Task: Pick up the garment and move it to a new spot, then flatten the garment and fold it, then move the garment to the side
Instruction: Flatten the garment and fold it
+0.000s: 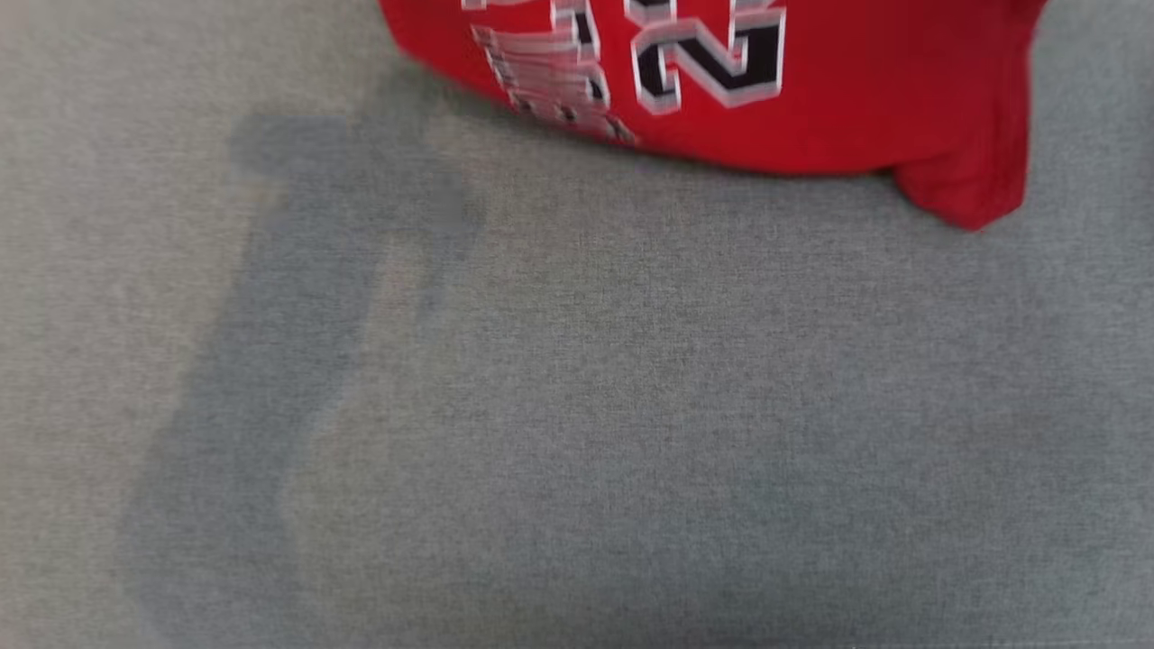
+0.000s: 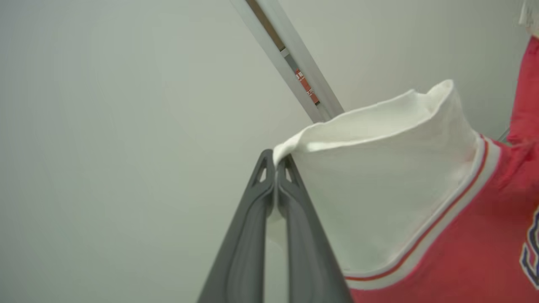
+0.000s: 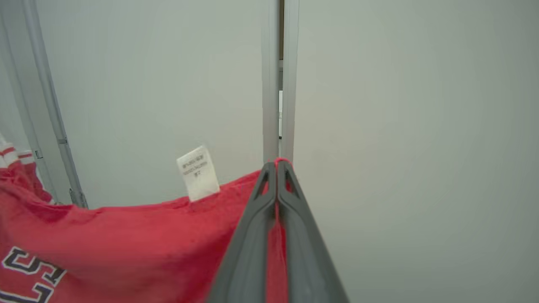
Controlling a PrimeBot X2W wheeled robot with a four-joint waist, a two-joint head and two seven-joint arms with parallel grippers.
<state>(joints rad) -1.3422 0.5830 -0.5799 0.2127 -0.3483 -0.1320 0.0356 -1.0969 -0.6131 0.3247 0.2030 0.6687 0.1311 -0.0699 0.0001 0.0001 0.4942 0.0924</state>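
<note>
The garment (image 1: 838,99) is a red shirt with black-and-white block lettering, hanging in the air at the top of the head view above the grey surface (image 1: 577,406), a corner drooping at its lower right. In the left wrist view my left gripper (image 2: 276,162) is shut on the tip of the garment's white sleeve (image 2: 379,168), which joins the red body past a striped band. In the right wrist view my right gripper (image 3: 277,163) is shut on the red edge of the garment (image 3: 126,240), beside a white care label (image 3: 197,172).
The grey fabric surface carries soft shadows at its left (image 1: 297,361). Behind the grippers stand pale walls with a grey metal post (image 3: 278,80) and a slanted rail (image 2: 294,63).
</note>
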